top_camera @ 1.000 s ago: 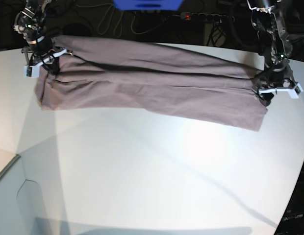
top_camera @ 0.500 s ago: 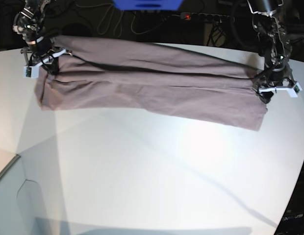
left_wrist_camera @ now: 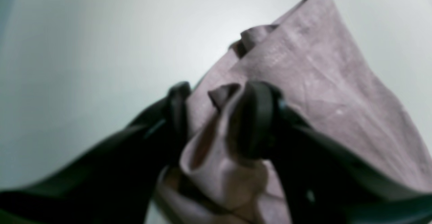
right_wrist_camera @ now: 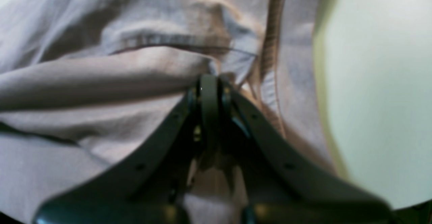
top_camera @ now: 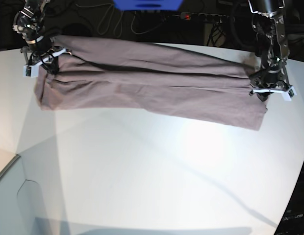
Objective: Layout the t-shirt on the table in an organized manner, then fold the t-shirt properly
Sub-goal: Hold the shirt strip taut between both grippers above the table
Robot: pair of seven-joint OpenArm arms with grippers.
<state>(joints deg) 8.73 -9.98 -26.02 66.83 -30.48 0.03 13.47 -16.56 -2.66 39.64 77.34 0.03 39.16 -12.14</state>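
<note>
The mauve t-shirt [top_camera: 142,83] lies stretched in a long folded band across the far side of the white table [top_camera: 142,171]. At the band's left end in the base view, my right gripper [top_camera: 44,61] is shut on the cloth. The right wrist view shows its fingers [right_wrist_camera: 209,79] pinched together on a fold of the t-shirt [right_wrist_camera: 101,82], beside a ribbed band [right_wrist_camera: 270,48]. My left gripper [top_camera: 264,94] is at the band's right end. In the left wrist view its jaws [left_wrist_camera: 216,95] stand apart around a loose bunched fold of the t-shirt [left_wrist_camera: 320,82].
Dark cables and a power strip [top_camera: 201,17] run behind the table, with a blue object [top_camera: 147,4] at the top edge. The table's curved rim [top_camera: 299,181] drops off at the right. A seam and lower panel [top_camera: 10,166] sit at the near left.
My left gripper has shifted slightly left over the shirt's end and its jaws have narrowed around the cloth. The right arm and the shirt have hardly moved.
</note>
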